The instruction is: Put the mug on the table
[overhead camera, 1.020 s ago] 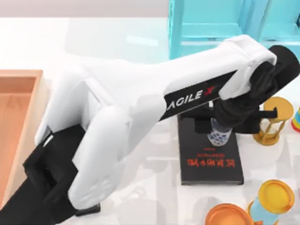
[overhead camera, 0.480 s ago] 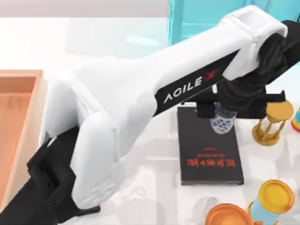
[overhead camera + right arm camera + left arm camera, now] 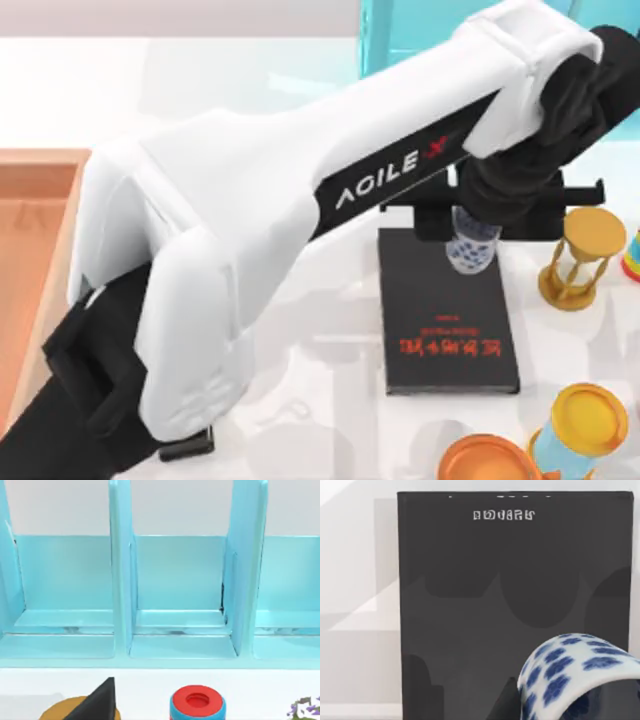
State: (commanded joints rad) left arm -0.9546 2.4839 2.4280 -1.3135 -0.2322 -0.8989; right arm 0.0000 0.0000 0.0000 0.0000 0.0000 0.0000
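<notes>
Blue-and-white porcelain marks the mug, which hangs from the left gripper above the far end of the black book; the fingers are closed on its upper part, though the grip itself is hidden under the black wrist. In the left wrist view the mug shows against the book cover, apparently clear of it. The task calls for the white table, not the book; carry the mug sideways past the book's edge before lowering. Bare surface lies on the left of the book; the gold hourglass stands close on the right, so avoid that side. Keep the mug upright; lower until the base rests flat; then release. The right gripper's state cannot be told; its camera faces light-blue shelving.
</notes>
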